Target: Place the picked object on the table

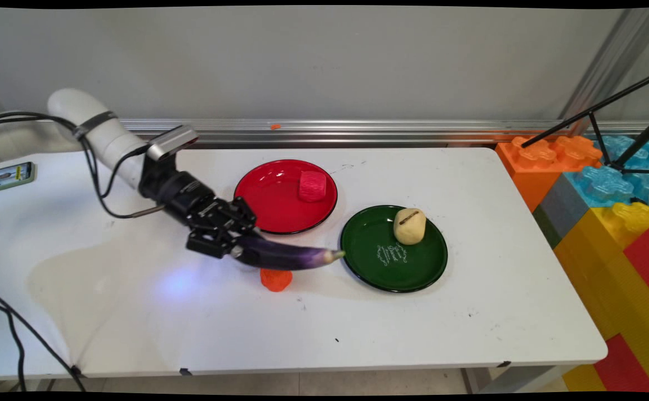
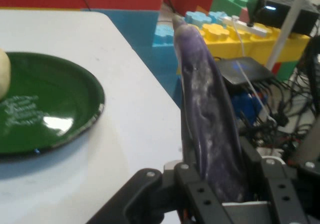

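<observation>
the gripper carries a purple eggplant low over the surface. an orange toy sits just under the eggplant; the green plate lies at its tip, the red plate just behind. the surface's near and left parts lie bare.

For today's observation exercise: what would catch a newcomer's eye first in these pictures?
The black claw clamps a purple eggplant, held level above an orange toy at mid-table. Behind it a red plate carries a pink block; to the right a green plate holds a potato.
</observation>
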`<state>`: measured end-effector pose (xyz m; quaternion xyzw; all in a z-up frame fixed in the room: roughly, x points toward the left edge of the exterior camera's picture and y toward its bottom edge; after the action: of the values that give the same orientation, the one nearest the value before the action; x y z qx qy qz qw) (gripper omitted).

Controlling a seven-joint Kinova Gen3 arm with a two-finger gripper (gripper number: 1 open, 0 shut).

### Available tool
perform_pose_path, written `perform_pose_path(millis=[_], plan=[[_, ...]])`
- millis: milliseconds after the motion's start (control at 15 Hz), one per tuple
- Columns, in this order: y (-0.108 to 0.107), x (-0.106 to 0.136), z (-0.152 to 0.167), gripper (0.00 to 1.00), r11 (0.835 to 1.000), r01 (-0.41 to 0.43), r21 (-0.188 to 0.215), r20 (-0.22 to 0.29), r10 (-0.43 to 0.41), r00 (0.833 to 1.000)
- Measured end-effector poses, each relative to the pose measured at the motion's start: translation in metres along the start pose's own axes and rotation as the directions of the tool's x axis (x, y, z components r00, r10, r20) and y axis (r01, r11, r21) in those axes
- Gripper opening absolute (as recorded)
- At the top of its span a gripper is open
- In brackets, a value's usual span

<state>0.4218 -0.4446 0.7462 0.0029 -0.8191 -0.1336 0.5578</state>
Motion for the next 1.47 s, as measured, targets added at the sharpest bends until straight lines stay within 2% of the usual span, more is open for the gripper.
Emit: perform_pose_path(millis=[333, 733, 1467], plan=[[0.017, -0.032, -0.015, 0.00, 0.999, -0.004, -0.041, 0.026, 0.005, 1.000], [0.024, -0.062, -0.018, 0.00, 0.998, -0.002, -0.068, 0.052, 0.006, 0.999], [0.009, -0.093, -0.003, 0.00, 0.997, -0.011, -0.074, 0.078, 0.017, 0.997]])
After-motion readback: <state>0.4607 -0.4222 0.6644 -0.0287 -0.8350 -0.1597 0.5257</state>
